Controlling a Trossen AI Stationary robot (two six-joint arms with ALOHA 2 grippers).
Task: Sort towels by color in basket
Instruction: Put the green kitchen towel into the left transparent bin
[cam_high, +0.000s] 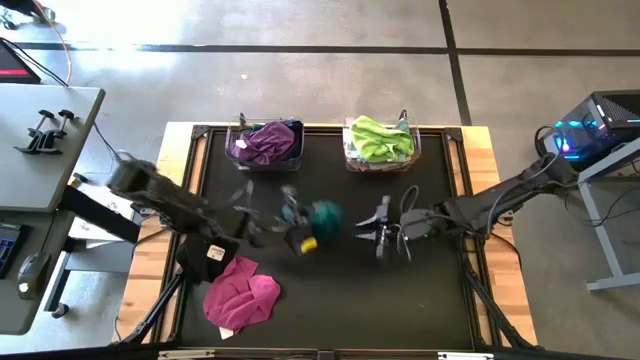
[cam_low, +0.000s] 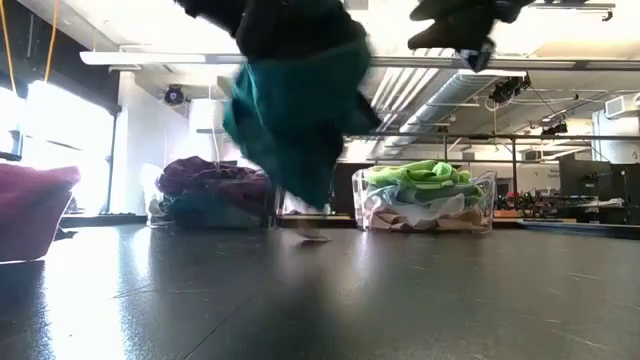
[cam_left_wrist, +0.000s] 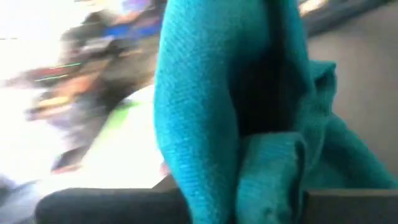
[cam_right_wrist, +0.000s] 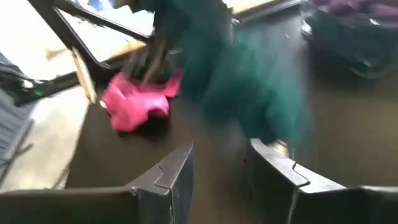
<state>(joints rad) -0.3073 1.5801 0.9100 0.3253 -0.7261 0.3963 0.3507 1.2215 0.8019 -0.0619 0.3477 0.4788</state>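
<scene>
My left gripper (cam_high: 296, 226) is over the middle of the table, shut on a teal towel (cam_high: 326, 215). In the low view that teal towel (cam_low: 295, 110) hangs clear of the table top. My right gripper (cam_high: 376, 231) is open just to the right of the towel and touches nothing; its wrist view shows the open gripper (cam_right_wrist: 224, 165) facing the teal towel (cam_right_wrist: 249, 87). A magenta towel (cam_high: 241, 296) lies crumpled on the table near the left front corner. Purple and navy towels (cam_high: 266, 142) fill the left basket, and lime green ones (cam_high: 380, 138) top the right basket. My left gripper holds the teal towel (cam_left_wrist: 211, 124) pinched between its two fingers (cam_left_wrist: 112, 205), bunched in several folds. The towel is lifted clear of the table and hangs slack below the gripper. Which edge or corner the fingers have is hidden by the bunched cloth.
Two clear baskets stand at the table's far edge: the left basket (cam_high: 240, 152) and the right basket (cam_high: 412, 155), which in the low view (cam_low: 480, 205) also holds pale cloths under the green. A small yellow patch (cam_high: 309, 243) shows on the left gripper. Dark table top lies between the arms and the baskets.
</scene>
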